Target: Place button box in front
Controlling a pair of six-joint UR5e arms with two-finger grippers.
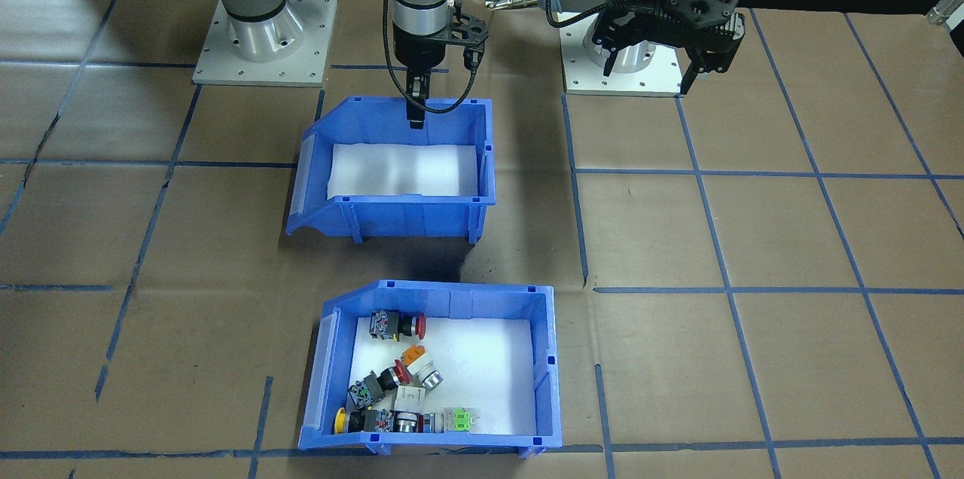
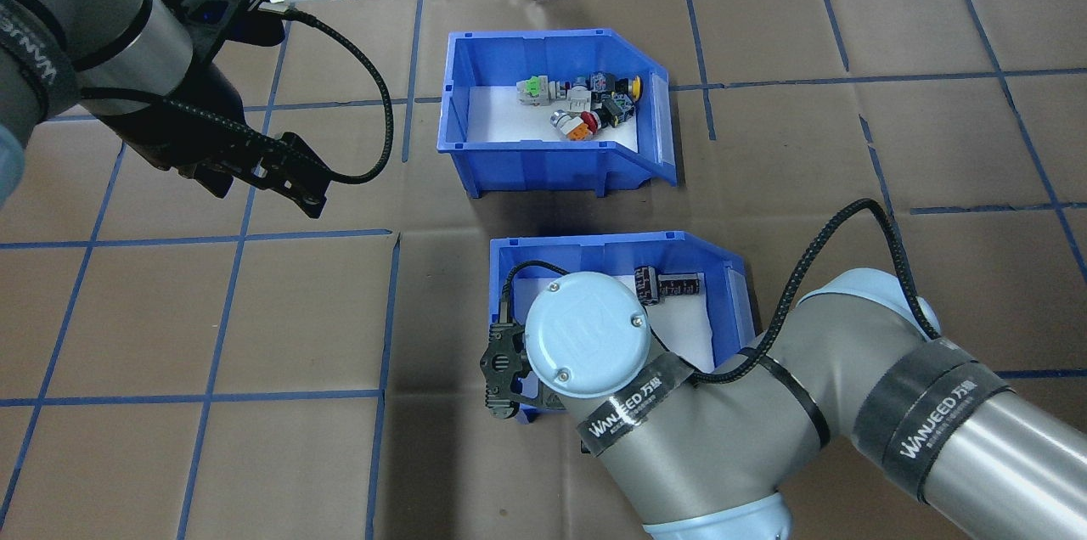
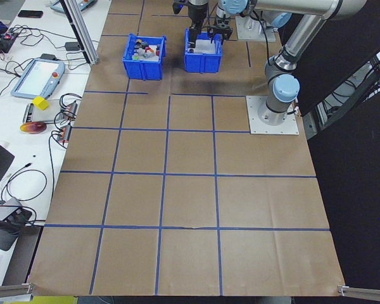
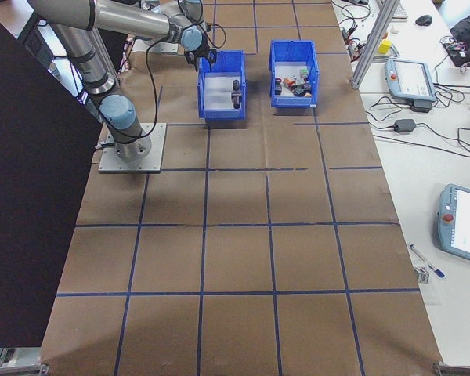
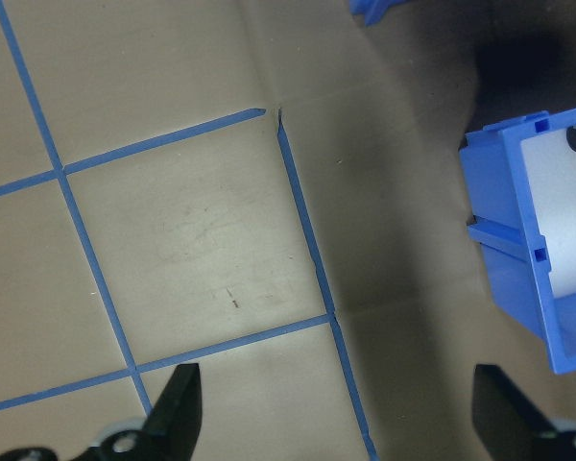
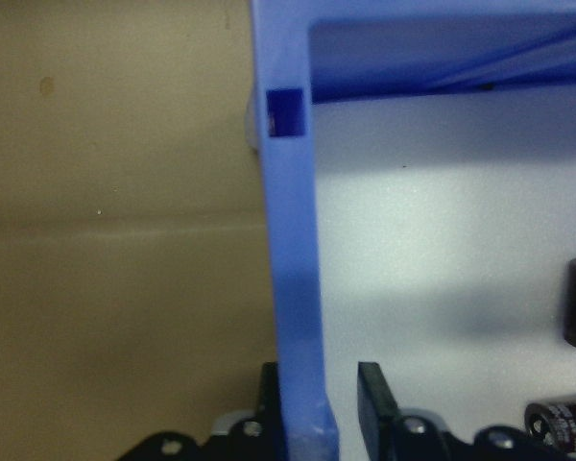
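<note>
On the counter (image 1: 753,238), covered in brown paper with a blue tape grid, two blue bins sit one behind the other, apart. The button box (image 2: 556,117) is the one farther from the robot, on the operators' side. Its long axis runs left to right across the counter, and its lower, sloped open end points to the robot's right. Red, yellow, orange and green push-button switches (image 1: 399,385) lie clustered on its white foam toward that open end. The second blue bin (image 1: 399,166) lies nearer the robot, turned the same way, with a few dark cylindrical parts (image 2: 667,284) on its foam.

The right end effector (image 6: 319,403) is open over the second bin's near wall, one finger outside it and one finger inside. The left end effector (image 5: 336,408) hangs over bare paper to the left of the bins, spread wide and holding nothing.
</note>
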